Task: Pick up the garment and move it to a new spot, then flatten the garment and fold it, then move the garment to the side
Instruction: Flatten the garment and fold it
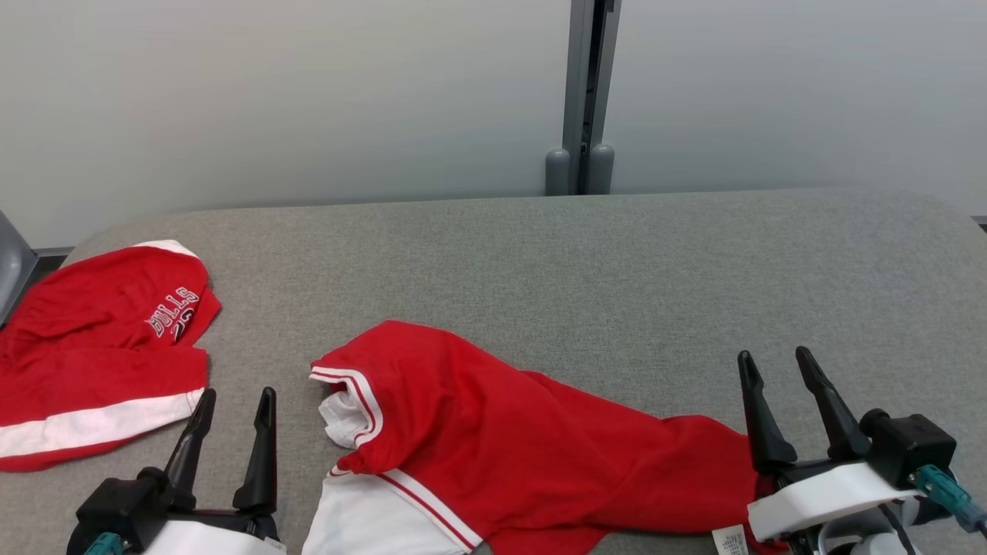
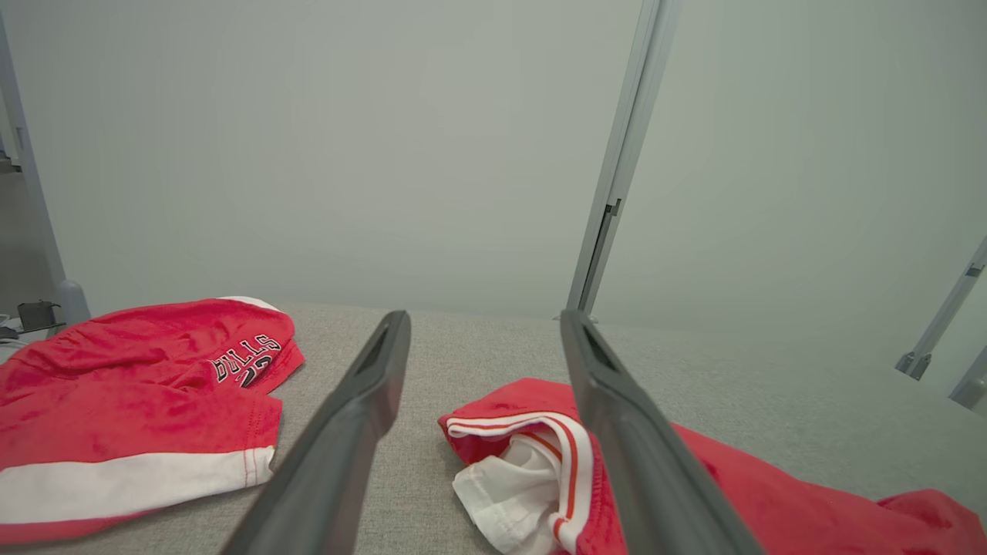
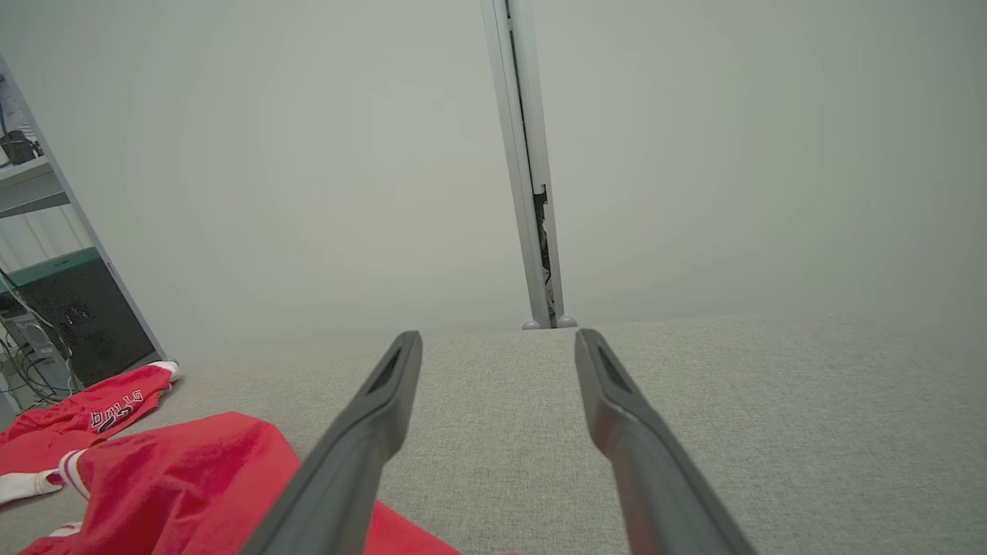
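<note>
A crumpled red garment (image 1: pixel 493 439) with white trim lies on the grey table (image 1: pixel 617 262) at the near middle, its striped white-lined opening facing left. The same garment (image 2: pixel 532 462) lies just beyond the left fingers in the left wrist view, and its red cloth (image 3: pixel 185 478) fills the lower left of the right wrist view. My left gripper (image 1: pixel 235 405) stands open at the lower left, beside the garment's left end, nothing between its fingers. My right gripper (image 1: pixel 775 362) stands open at the lower right, its base at the garment's right end.
A second red garment (image 1: pixel 92 347) with a white band and "BULLS" lettering lies at the table's left edge. A pale wall with a grey post (image 1: pixel 582 92) rises behind the table. Bare grey table surface stretches across the back and right.
</note>
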